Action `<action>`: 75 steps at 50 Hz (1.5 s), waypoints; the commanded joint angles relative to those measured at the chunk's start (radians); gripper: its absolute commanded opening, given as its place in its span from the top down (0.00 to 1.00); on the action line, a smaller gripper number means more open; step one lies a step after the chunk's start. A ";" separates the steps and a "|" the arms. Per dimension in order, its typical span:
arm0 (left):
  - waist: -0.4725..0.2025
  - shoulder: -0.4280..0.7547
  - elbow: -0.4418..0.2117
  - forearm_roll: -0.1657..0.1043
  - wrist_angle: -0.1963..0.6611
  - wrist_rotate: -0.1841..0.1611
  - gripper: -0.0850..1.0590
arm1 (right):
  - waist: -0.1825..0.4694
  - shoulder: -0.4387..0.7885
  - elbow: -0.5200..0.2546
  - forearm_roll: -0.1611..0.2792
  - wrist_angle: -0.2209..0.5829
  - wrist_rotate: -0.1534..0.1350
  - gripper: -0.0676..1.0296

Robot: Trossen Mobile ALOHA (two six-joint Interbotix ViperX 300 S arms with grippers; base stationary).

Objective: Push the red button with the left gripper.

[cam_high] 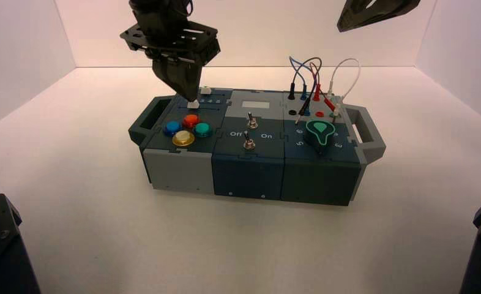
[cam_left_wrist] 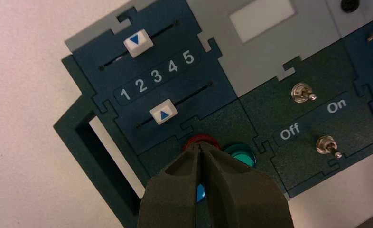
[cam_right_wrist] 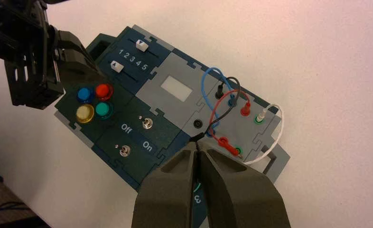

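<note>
1. Four domed glossy buttons cluster on the box (cam_high: pixel 183 168) top at its near-left: yellow button (cam_high: pixel 183 138) nearest, blue button (cam_high: pixel 172 128) left, green button (cam_high: pixel 202 129) right, red button (cam_high: pixel 191 120) farthest.
2. Left gripper (cam_high: pixel 192 98), a matte black wedge with fingers pressed together, hangs just beyond the red button, above the sliders (cam_left_wrist: pixel 163 114).
3. Right gripper (cam_right_wrist: pixel 197 147), fingers together, high at far right.

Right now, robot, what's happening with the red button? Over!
Left gripper shut, hovering above the sliders behind the red button. Button not pressed yet. Right gripper shut, parked high. Nothing in the way.
</note>
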 commanded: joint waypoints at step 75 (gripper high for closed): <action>-0.005 0.029 -0.038 -0.002 0.031 -0.006 0.95 | 0.005 -0.040 -0.031 0.029 0.012 -0.002 0.96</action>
